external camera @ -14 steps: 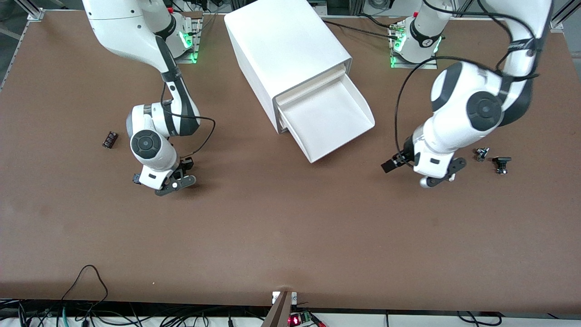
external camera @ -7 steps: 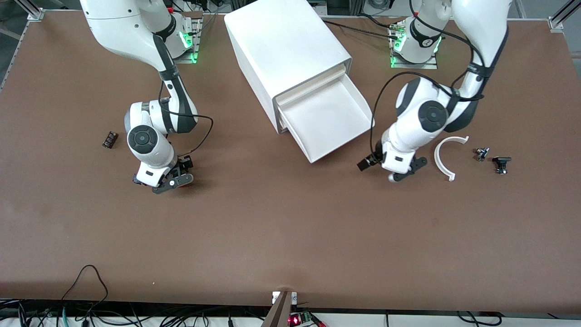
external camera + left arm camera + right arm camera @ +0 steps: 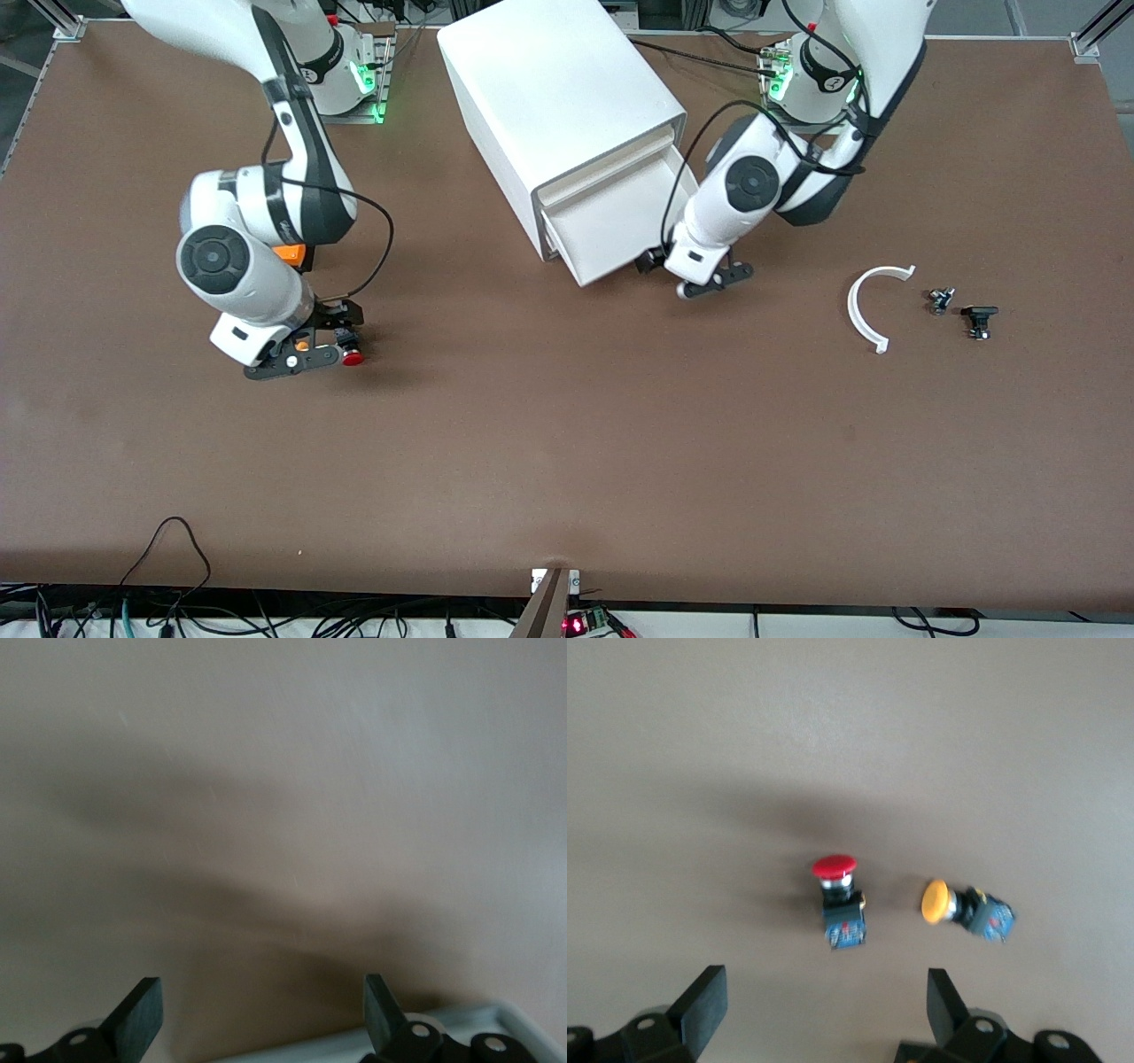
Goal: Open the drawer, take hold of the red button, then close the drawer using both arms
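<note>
Brown table surface (image 3: 549, 461) fills most of the front frame, bare across its lower half. At lower-middle left of the frame, the right gripper (image 3: 297, 356) hangs well above the table with its fingers spread wide and nothing between them. The red-capped button (image 3: 353, 358) lies on its side on the table below that gripper, toward the frame's centre. In the right wrist view the same button (image 3: 840, 899) sits between the spread fingers with an orange-capped button (image 3: 966, 908) close beside it; in the front view that second one is mostly hidden under the gripper, only a speck of orange showing. At middle right lie a white curved piece (image 3: 866, 306) and two small dark parts (image 3: 961, 310). Higher, just right of centre, the left gripper (image 3: 709, 282) is at the front corner of the drawer (image 3: 602, 232), which sticks partway out of the white cabinet (image 3: 558, 97). Its fingers (image 3: 137, 1019) are wide apart and empty, perhaps touching the drawer's rim.
</note>
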Motion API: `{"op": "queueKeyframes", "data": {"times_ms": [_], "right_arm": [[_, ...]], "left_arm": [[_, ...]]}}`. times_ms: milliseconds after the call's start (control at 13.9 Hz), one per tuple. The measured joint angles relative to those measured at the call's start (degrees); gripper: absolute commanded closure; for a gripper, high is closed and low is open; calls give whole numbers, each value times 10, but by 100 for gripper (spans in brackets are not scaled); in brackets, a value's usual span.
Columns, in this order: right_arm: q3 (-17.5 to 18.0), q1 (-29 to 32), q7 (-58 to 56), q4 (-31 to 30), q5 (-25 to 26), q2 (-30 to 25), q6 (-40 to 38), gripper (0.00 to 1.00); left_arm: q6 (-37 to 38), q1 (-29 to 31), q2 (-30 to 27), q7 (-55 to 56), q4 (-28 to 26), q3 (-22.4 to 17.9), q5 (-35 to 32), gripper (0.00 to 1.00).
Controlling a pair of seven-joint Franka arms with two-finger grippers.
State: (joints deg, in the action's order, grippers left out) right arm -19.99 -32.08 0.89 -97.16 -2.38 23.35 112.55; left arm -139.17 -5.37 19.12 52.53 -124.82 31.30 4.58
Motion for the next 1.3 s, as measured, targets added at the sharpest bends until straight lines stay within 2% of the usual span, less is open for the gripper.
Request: {"op": "queueKeyframes", "data": {"times_ms": [144,289,505,649,722,938,1010,1155,1299], "right_arm": [[0,1,24,62,1,-3,-85,0],[-1,11,33,109,5,-3,-133,0],[-2,71,34,176,20,-5,-153,0],[5,127,26,204,41,-14,-155,0],[22,158,25,208,41,-25,-162,0],[127,274,25,206,42,-72,-214,0],[142,291,25,205,43,-85,-223,0],[151,298,22,190,48,-110,-232,0],[156,298,8,156,51,-134,-235,0]], "left_arm": [[10,0,-15,2,-16,22,0,0],[23,3,-25,5,-21,44,3,0],[25,3,-30,41,-23,78,4,0],[26,4,-31,50,-24,86,4,0],[25,10,-31,50,-24,85,4,0],[9,58,-36,48,-16,84,4,0],[7,80,-41,38,-8,82,4,0],[12,120,-54,-25,15,63,4,0],[43,139,-68,-102,48,11,4,0]]}}
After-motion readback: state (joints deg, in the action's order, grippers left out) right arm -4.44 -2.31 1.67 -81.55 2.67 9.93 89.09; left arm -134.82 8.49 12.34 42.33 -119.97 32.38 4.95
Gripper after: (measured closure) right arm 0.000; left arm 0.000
